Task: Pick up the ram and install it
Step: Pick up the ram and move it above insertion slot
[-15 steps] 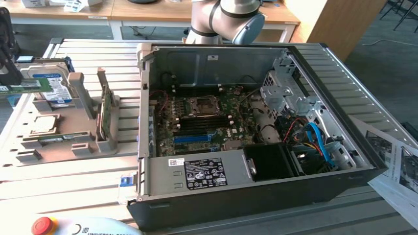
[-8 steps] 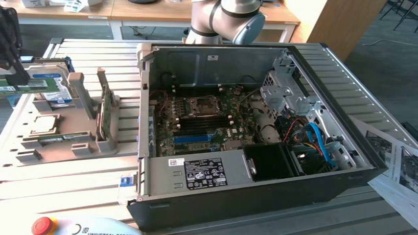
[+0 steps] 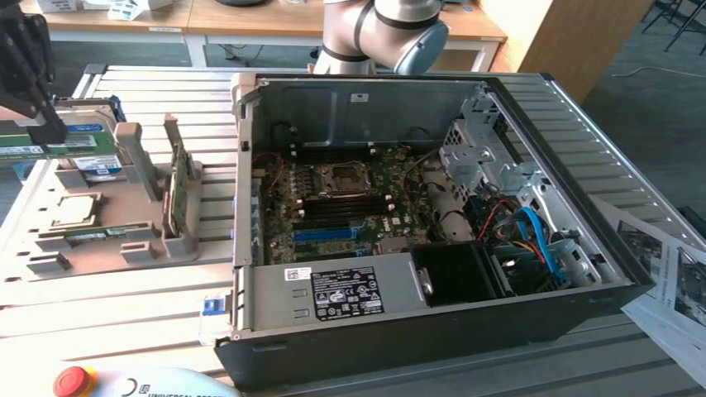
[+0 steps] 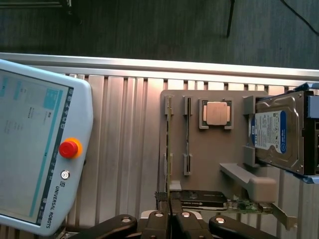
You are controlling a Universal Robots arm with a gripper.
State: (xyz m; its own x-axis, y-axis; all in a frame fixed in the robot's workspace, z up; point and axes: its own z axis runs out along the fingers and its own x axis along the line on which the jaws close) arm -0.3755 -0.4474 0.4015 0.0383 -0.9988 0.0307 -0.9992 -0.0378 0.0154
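Nearest the exterior view's lens lies a teach pendant (image 3: 144, 385) with a red stop button (image 3: 72, 380), resting on a slatted metal table (image 3: 111, 310); just behind it stands an open black computer case (image 3: 441, 339), its inside showing; against the case's near wall sits a grey power supply (image 3: 331, 289) with a black label; beside it, toward the exterior view's right, is a black fan shroud (image 3: 458, 273); further in lies the green motherboard (image 3: 381, 186), carrying a square processor socket (image 3: 336, 178) and, just in front of it, a row of black and blue memory slots (image 3: 329, 222); a silver drive cage (image 3: 480, 157) and a blue cable (image 3: 541, 240) occupy the case's right side; printed papers (image 3: 667, 273) lie outside it on that side.

On the exterior view's left, beside the case, rests a grey parts tray (image 3: 45, 186); its pockets hold a silver processor (image 3: 72, 211), a second green stick (image 3: 105, 234) just in front of it, a taller green card (image 3: 177, 194) standing on edge nearest the case, and a blue-labelled hard drive (image 3: 97, 164) at the far end.

Above the tray, at the exterior view's far left, hangs the dark pincer (image 3: 46, 134), fingers drawn together and clamped on the ram (image 3: 25, 150); the ram is held level, clear of the tray and well apart from the case; farthest back, the robot arm (image 3: 386, 29) rises behind the case.
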